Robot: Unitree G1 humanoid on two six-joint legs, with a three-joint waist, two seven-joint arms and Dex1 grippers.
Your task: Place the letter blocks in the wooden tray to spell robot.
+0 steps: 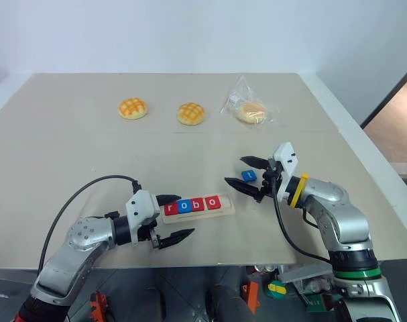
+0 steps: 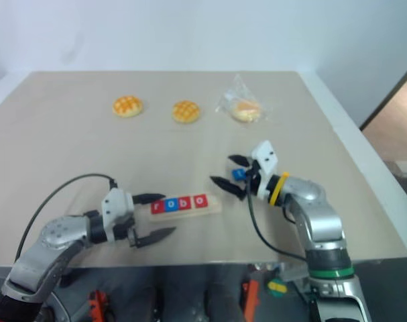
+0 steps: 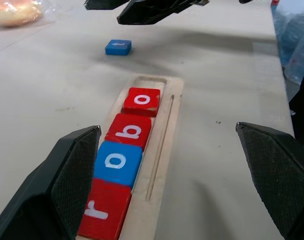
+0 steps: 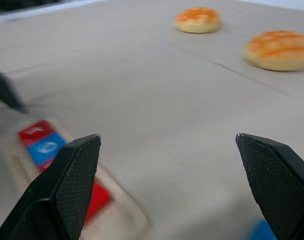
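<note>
Beige table (image 1: 69, 161): wooden tray (image 1: 224, 210) sits near the front edge, four letter blocks seated in it reading r-o-b-o, red r (image 3: 102, 212), blue o (image 3: 116, 162), red b (image 3: 129, 131), red o (image 3: 141, 101); last slot at the right end is bare. Left gripper (image 1: 168, 219) at the tray's left end, jaws spread, nothing in them. Right gripper (image 1: 247, 178) hovers just right of the tray, jaws wide, holding nothing. Fifth blue block (image 1: 249, 176) lies on the table between its fingers. Two buns (image 1: 133, 108) and a bagged bun (image 1: 250, 111) at the far side.
</note>
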